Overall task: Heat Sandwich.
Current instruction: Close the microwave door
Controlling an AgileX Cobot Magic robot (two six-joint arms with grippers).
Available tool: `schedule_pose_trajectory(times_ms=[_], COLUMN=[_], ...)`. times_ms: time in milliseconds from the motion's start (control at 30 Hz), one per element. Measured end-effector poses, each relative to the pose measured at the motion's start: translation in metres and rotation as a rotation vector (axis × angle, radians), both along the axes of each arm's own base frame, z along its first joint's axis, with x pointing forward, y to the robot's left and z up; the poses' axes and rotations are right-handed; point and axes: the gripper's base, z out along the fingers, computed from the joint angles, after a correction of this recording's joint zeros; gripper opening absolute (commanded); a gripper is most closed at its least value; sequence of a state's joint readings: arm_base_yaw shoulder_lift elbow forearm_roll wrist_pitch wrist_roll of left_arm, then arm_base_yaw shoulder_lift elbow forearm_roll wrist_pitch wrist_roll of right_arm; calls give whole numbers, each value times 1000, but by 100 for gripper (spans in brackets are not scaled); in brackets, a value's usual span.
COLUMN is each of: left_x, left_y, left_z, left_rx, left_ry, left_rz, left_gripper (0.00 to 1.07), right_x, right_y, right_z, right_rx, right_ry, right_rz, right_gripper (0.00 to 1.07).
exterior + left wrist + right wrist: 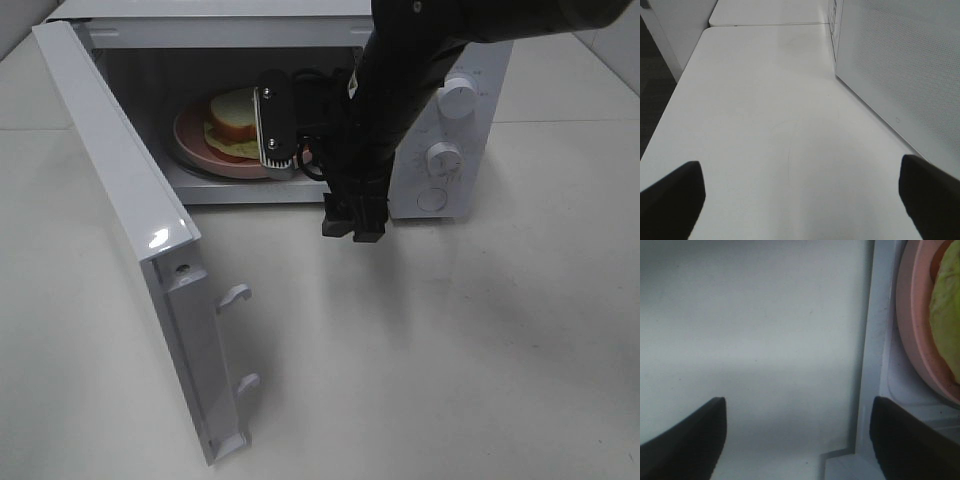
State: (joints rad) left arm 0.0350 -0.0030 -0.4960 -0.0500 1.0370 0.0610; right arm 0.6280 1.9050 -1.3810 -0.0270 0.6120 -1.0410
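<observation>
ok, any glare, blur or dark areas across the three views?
Exterior high: glare spot on the microwave door edge, cavity dim but sandwich readable. Left wrist: evenly lit, left claw tips blurred dark. Right wrist: soft focus throughout, plate rim fuzzy, graded shadow across the table.

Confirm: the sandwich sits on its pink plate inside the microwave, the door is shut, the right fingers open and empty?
No: the door is wide open, as the exterior high view shows. The sandwich sits on its pink plate inside the microwave, the right fingers open and empty.
</observation>
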Motion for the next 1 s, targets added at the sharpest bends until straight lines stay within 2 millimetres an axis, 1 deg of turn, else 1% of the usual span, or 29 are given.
schedule_pose_trajectory(times_ms=[67, 133, 167, 200, 300, 367, 433, 567, 600, 633, 700, 767, 800, 867, 900, 933, 1000], left_x=[0, 0, 0, 0, 0, 0, 0, 0, 0, 0, 0, 0, 0, 0, 0, 0, 0], left_y=[0, 0, 0, 0, 0, 0, 0, 0, 0, 0, 0, 0, 0, 0, 0, 0, 0], left_z=[0, 0, 0, 0, 0, 0, 0, 0, 0, 0, 0, 0, 0, 0, 0, 0, 0], left_rx=[0, 0, 0, 0, 0, 0, 0, 0, 0, 0, 0, 0, 0, 0, 0, 0, 0], left_ry=[0, 0, 0, 0, 0, 0, 0, 0, 0, 0, 0, 0, 0, 0, 0, 0, 0], left_rz=[0, 0, 0, 0, 0, 0, 0, 0, 0, 0, 0, 0, 0, 0, 0, 0, 0], left_gripper=[100, 100, 100, 100, 100, 100, 100, 100, 100, 100, 100, 100, 100, 100, 100, 100, 100], right_x=[-11, -14, -17, -25, -32, -43, -45, -63, -63, -70, -78, -81, -89, -97, -97, -106, -114], right_y=[-8, -10, -12, -18, -23, -31, -33, -45, -45, -51, -56, -59, -64, -70, -70, -77, -82], right_z=[2, 2, 4, 4, 3, 8, 9, 15, 15, 20, 23, 25, 27, 29, 29, 33, 35], right_rx=[2, 2, 3, 0, -2, 4, 7, 30, 30, 42, 57, 67, 81, 102, 102, 125, 145], right_ry=[0, 1, -1, 9, 17, 20, 21, 23, 23, 20, 21, 23, 29, 34, 34, 35, 41], right_rz=[-2, -3, -3, -10, -18, -32, -40, -82, -82, -99, -127, -144, -178, -217, -217, -255, -294], right_gripper=[76, 76, 76, 76, 76, 76, 76, 76, 76, 76, 76, 76, 76, 76, 76, 76, 76])
